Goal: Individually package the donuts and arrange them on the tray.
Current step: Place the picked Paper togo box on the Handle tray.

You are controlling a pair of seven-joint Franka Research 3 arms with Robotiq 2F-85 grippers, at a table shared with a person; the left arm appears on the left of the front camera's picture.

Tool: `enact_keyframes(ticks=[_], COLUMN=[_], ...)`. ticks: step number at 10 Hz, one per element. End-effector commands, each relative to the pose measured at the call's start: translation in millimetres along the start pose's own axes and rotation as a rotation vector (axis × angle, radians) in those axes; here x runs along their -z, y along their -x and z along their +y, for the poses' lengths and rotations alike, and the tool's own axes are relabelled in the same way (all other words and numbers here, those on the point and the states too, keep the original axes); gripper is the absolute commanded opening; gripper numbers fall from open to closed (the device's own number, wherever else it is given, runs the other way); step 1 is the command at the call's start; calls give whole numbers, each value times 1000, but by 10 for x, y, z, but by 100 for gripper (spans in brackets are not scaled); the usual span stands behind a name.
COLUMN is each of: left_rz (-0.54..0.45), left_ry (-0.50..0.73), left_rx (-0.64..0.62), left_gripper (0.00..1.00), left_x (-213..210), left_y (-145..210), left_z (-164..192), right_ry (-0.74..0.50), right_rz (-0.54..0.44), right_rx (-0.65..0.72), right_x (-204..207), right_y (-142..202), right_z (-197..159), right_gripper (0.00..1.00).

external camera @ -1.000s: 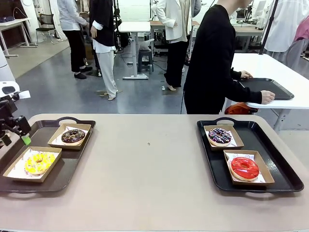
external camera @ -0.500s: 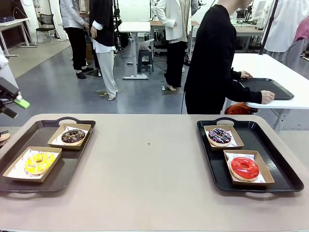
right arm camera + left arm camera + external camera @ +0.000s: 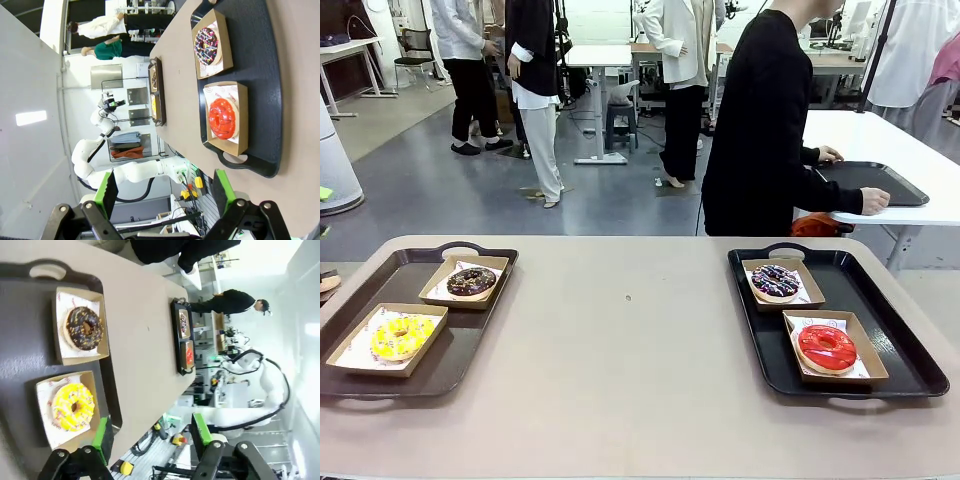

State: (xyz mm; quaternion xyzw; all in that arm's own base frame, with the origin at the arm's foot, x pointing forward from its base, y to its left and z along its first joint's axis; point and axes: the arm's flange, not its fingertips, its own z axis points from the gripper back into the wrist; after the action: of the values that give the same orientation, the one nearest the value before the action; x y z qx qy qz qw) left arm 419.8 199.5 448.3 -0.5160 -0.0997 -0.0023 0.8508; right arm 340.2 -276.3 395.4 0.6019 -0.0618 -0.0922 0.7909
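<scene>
Each of the donuts lies in its own shallow cardboard box. The chocolate donut (image 3: 471,282) and the yellow donut (image 3: 401,336) rest on the left tray (image 3: 496,300). On the right tray (image 3: 900,345) are the dark sprinkled donut (image 3: 776,281) and the red donut (image 3: 827,347). My left gripper (image 3: 150,437) hangs open and empty, high above the left tray, looking down on the chocolate donut (image 3: 84,328) and yellow donut (image 3: 73,406). My right gripper (image 3: 165,192) is open and empty too, well above the sprinkled donut (image 3: 207,46) and red donut (image 3: 222,118).
A wide bare stretch of tan table (image 3: 630,340) lies between the two trays. A person in black (image 3: 760,120) stands beyond the far edge, turned to a white table with another dark tray (image 3: 875,180).
My left gripper rose from beside the left tray and drew back past the picture's left edge. The donuts, boxes and trays have stayed put.
</scene>
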Motion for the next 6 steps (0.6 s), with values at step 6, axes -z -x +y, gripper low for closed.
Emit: enact_keyframes(ticks=[6], left_rz=[-26], left_ry=[112], left_rx=[-88], left_gripper=[81], left_x=[-428], left_y=[223], left_z=[761], right_ry=[-2], right_rz=[12], right_rx=[-14], right_x=[-21], right_y=[15], right_z=[-4], right_gripper=[100])
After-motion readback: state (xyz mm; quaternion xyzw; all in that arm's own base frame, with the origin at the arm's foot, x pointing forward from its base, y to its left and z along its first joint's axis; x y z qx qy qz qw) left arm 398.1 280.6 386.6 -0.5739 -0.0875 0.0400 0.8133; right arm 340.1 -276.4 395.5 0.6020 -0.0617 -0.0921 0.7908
